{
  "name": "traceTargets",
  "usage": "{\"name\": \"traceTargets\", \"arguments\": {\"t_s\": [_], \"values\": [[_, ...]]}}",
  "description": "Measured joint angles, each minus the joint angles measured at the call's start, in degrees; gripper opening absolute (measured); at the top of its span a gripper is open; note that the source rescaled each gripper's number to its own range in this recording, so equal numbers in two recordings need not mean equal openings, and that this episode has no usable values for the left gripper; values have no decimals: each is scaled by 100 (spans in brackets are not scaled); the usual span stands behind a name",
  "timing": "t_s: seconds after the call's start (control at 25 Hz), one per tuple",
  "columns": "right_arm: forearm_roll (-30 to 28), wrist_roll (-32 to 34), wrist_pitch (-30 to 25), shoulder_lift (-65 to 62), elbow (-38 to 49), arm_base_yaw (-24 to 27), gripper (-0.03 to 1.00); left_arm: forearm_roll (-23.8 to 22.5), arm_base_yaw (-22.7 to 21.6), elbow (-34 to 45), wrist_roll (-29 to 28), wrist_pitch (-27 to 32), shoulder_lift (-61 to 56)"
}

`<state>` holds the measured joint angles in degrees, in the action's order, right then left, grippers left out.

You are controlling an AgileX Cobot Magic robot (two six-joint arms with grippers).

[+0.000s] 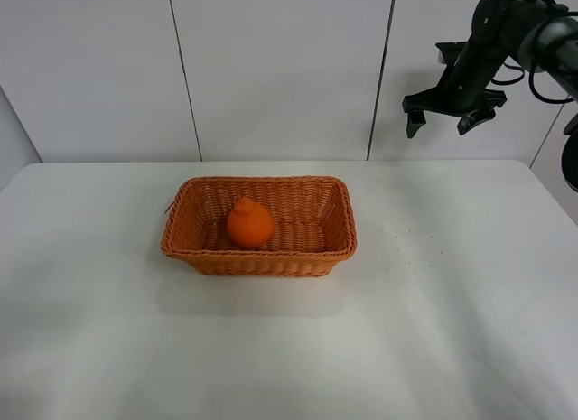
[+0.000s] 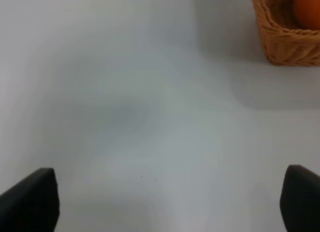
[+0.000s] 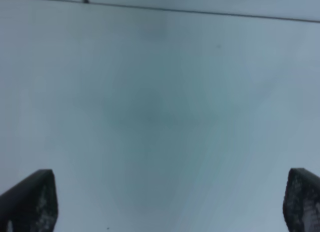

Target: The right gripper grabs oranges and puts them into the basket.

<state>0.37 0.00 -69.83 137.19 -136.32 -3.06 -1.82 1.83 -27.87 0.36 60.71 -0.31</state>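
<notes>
Right gripper (image 1: 440, 124) hangs high at approx 2 o'clock of the high view, well above the counter (image 1: 452, 330) and well apart from everything. Its fingers (image 3: 31, 201) are spread wide w/ nothing betw. them, and its wrist cam shows only bare counter. Orange (image 1: 249, 224) sits inside the basket (image 1: 262, 259), upright w/ knob up, on the basket floor a bit toward the 9 o'clock end. Basket's long axis runs 9–3 o'clock, mid-counter. From the right fingers the orange lies at approx 8 o'clock and far below. That's the key relation: the fruit is in the target, not out on the counter, and no 2nd orange shows anywhere. So the task looks done, IMO, w/ nothing left to grab. Left gripper (image 2: 167, 204) is out of the high view; its wrist cam shows its fingers parted too, empty, high over the counter, w/ a basket corner and a sliver of orange near. It's prob. the nearer arm, but the job belongs to the right one. Any move due is prob. just parking the right arm.
</notes>
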Motion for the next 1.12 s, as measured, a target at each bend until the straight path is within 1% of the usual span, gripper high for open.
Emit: {"name": "traceTargets", "arguments": {"t_s": [0.16, 0.24, 0.36, 0.52, 0.68, 0.92, 1.0, 1.12], "values": [[11, 0, 5, -279, 515, 0, 100, 0, 0, 0, 0, 0, 0], [4, 0, 5, -567, 931, 0, 100, 0, 0, 0, 0, 0, 0], [4, 0, 15, -1188, 1817, 0, 100, 0, 0, 0, 0, 0, 0], [22, 0, 28, -2365, 3432, 0, 100, 0, 0, 0, 0, 0, 0], [68, -30, 19, -3702, 5338, 0, 100, 0, 0, 0, 0, 0, 0], [68, -44, 6, -6137, 8100, 0, 100, 0, 0, 0, 0, 0, 0], [68, -44, 118, -6946, 8822, 0, 100, 0, 0, 0, 0, 0, 0], [68, -44, 607, -8253, 9726, 0, 100, 0, 0, 0, 0, 0, 0]]}}
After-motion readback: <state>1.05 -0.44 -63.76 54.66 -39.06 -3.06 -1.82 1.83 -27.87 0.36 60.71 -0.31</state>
